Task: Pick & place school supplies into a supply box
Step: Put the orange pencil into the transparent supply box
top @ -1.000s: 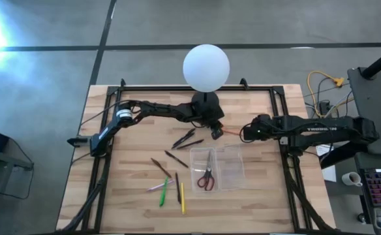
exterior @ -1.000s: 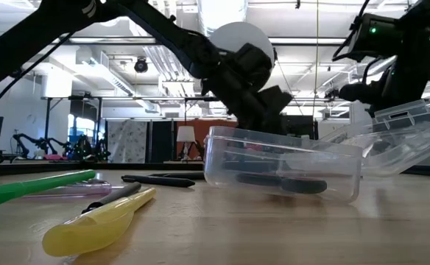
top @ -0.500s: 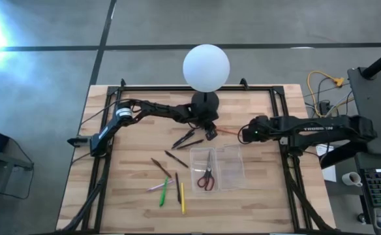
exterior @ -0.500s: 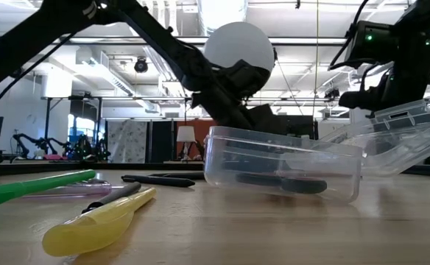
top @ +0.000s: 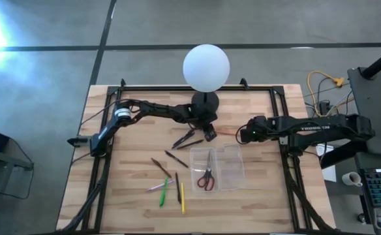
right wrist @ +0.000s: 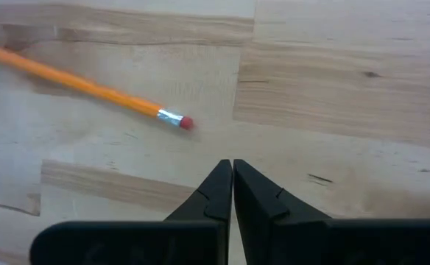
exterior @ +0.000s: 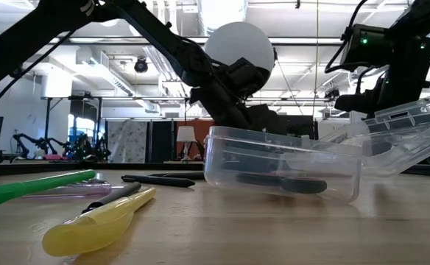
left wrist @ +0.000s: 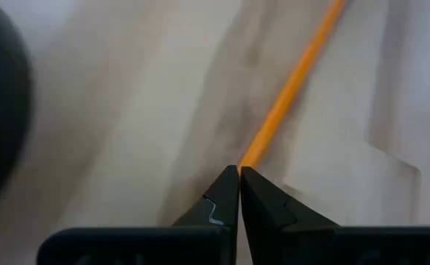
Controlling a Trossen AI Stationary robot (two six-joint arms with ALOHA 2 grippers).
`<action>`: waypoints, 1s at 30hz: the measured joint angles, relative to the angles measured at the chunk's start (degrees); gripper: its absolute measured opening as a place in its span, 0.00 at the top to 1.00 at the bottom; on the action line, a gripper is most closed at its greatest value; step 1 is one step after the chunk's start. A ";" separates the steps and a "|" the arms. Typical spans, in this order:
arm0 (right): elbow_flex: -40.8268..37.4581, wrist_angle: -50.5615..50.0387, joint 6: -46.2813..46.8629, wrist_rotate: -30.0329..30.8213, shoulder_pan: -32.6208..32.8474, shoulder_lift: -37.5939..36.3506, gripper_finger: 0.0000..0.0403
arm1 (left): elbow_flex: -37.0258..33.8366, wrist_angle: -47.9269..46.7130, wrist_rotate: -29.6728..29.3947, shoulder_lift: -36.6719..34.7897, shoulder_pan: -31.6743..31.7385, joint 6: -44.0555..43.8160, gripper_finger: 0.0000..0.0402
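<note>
The left gripper (left wrist: 238, 171) was closed on nothing just above the tip of an orange pencil (left wrist: 292, 79) near the lamp (top: 205, 68). The right gripper (right wrist: 232, 163) was closed tight on nothing beside the pencil's eraser end. The clear box (top: 226, 171) sat open with scissors (top: 207, 172) inside.

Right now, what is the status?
Left end effector shut, empty. Right end effector shut, empty. Scissors in supply box.

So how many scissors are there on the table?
1. The red-handled scissors lie inside the open supply box. No others show, though the lamp could hide something small.
</note>
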 joint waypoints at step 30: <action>0.00 0.02 -1.00 0.39 0.02 -0.07 0.98 | -5.57 -0.38 9.93 -5.01 3.96 -35.22 1.00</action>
